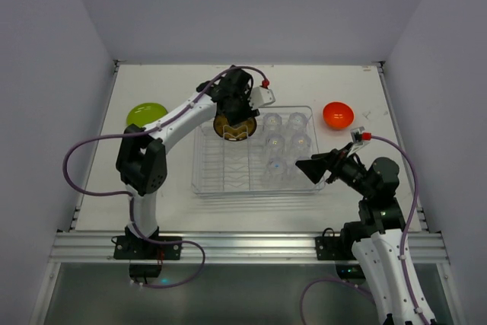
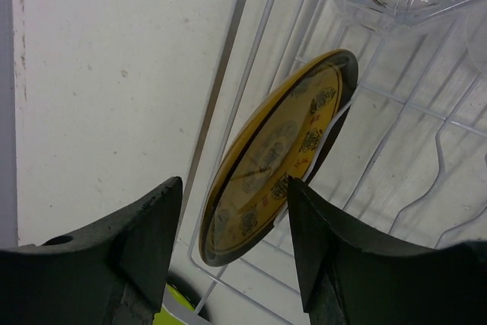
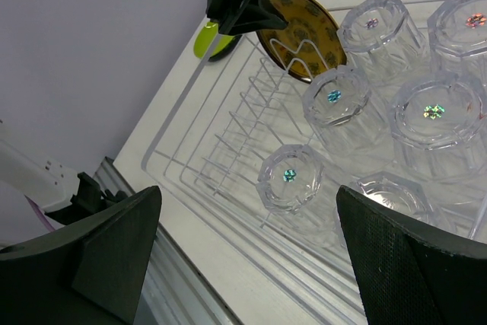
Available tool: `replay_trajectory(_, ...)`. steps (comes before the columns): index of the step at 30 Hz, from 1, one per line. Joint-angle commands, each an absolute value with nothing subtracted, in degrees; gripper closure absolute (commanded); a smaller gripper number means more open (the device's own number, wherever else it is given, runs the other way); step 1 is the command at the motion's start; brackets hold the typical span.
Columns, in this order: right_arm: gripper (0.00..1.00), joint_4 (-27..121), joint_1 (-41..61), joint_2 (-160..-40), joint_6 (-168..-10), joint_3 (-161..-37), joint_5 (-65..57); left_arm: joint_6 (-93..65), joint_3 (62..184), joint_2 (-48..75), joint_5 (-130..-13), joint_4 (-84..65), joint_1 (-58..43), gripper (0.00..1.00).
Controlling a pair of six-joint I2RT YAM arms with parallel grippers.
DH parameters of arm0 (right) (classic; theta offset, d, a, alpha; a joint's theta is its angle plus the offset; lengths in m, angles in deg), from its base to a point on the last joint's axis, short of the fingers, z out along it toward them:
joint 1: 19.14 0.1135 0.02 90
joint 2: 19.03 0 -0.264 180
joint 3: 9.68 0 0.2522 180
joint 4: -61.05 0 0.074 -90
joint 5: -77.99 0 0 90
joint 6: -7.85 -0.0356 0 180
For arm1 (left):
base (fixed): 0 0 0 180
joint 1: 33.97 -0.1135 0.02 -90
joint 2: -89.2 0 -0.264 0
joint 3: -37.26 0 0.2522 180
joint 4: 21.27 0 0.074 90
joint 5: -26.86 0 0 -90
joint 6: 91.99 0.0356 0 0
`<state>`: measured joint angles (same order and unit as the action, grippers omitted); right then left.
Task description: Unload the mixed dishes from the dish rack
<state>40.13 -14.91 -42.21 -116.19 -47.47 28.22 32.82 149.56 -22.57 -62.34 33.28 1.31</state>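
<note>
White table (image 1: pixel 342 81) under grey walls carried everything. Nearest, the right hand (image 1: pixel 310 169) hovered wide open and empty, just beside the near right corner of the white wire dish rack (image 1: pixel 251 192). Six small clear glass cups (image 1: pixel 285 146) stood upside down in its right half. Further back, the round yellow plate with dark rim (image 2: pixel 266 165) stood on edge in the slots, and the left hand (image 2: pixel 234 195) was poised over it, fingers spread either side, gripping nothing. Best, I judged, to centre on the rim, close firmly, then lift straight up out of the slots, keeping away from the neighbouring cup. Beyond, the small glossy orange bowl (image 1: pixel 338 114) sat out on the table.
</note>
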Motion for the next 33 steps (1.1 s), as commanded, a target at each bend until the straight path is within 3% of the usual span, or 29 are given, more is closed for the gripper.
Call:
replay_trajectory(1, 0.01, 42.6, -14.7, -41.7, -116.0, -47.4, 29.1, 35.5, 148.7, -21.6, -62.4, 33.0, 1.2, 0.39)
replay_trajectory(5, 0.01, 42.6, -14.7, -41.5, -115.9, -47.3, 28.7, 36.6, 144.8, -19.4, -59.5, 28.2, 1.6, 0.70)
replay_trajectory(7, 0.01, 42.7, -14.7, -41.6, -116.1, -47.3, 28.8, 37.6, 143.2, -17.9, -58.9, 25.5, 1.8, 0.71)
replay_trajectory(16, 0.01, 43.2, -14.7, -42.5, -116.2, -47.0, 29.1, 40.8, 140.3, -15.8, -58.1, 22.9, 2.3, 1.00)
replay_trajectory(33, 0.01, 42.9, -14.7, -42.1, -116.2, -47.2, 29.3, 42.0, 133.9, 1.6, -58.2, 15.9, 3.9, 1.00)
